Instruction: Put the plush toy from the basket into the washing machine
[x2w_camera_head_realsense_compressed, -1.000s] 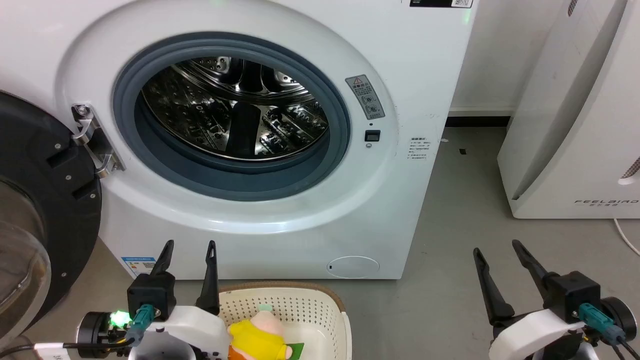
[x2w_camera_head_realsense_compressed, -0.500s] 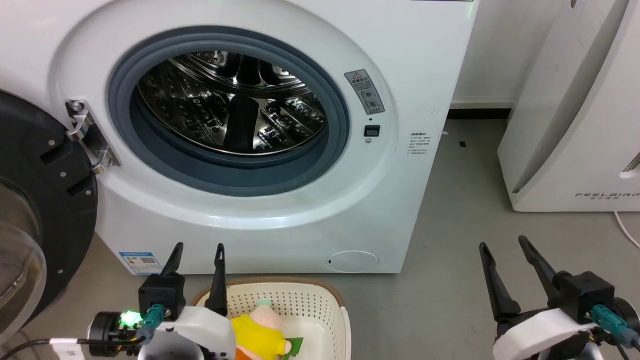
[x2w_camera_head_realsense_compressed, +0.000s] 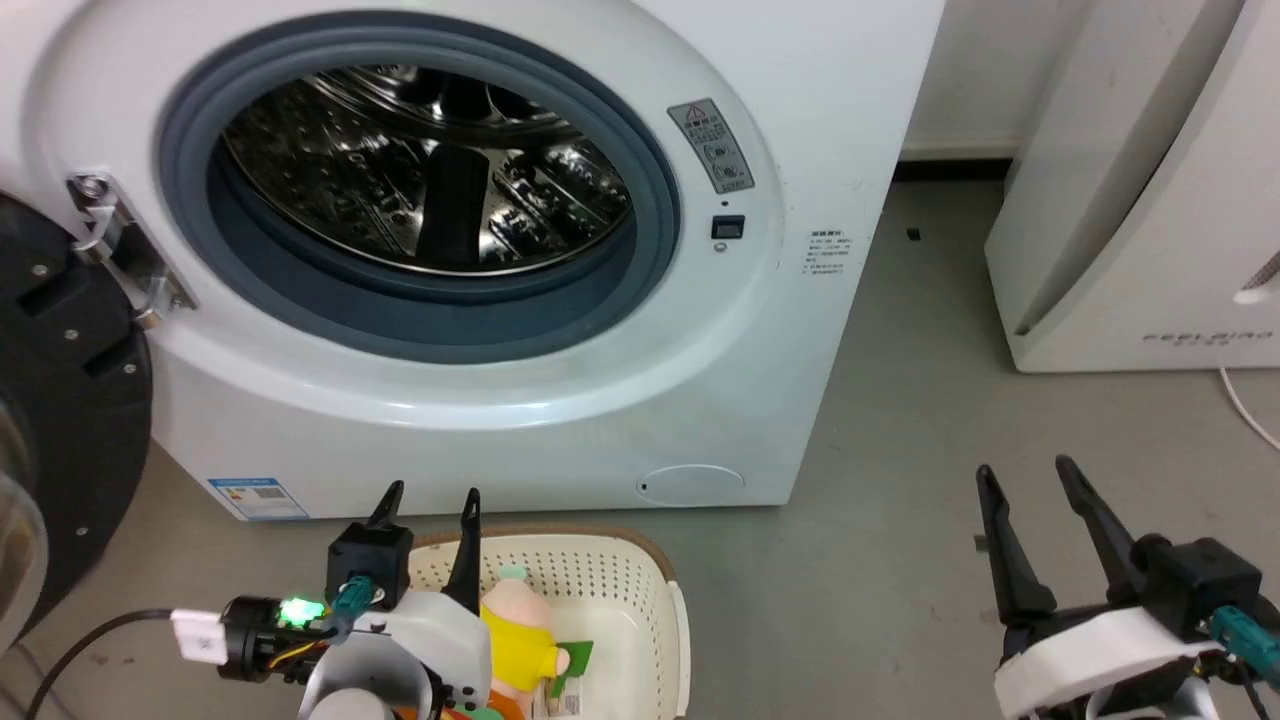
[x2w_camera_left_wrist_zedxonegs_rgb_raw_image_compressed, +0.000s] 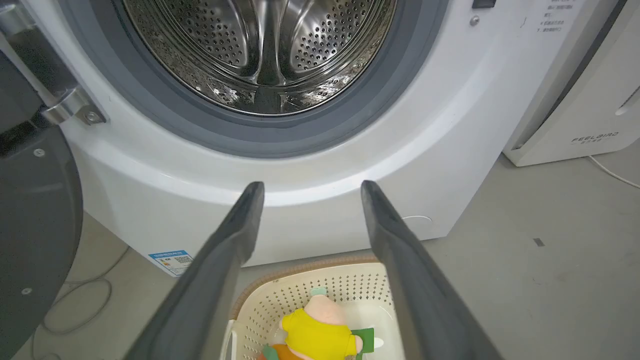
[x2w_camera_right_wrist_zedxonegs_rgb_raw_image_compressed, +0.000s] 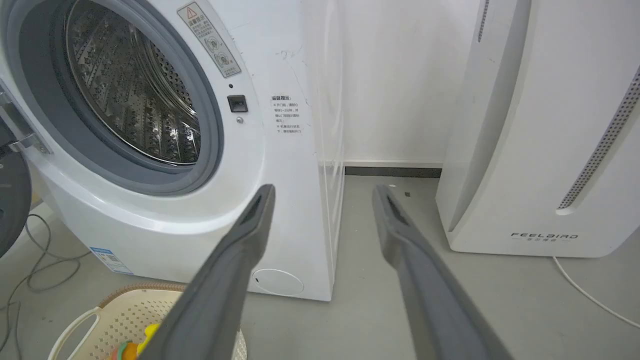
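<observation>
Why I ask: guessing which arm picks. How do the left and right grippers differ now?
The left gripper hovers at the edge of the basket, near the plush toy; the right gripper hangs over bare floor. The left gripper faces the washing machine; the right gripper faces the gap beside it. Both are open, empty.

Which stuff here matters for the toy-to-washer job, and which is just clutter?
Job: plush toy, basket, washing machine, its open door, left claw.
Lying about: FEELBIRD appliance, white cable.
</observation>
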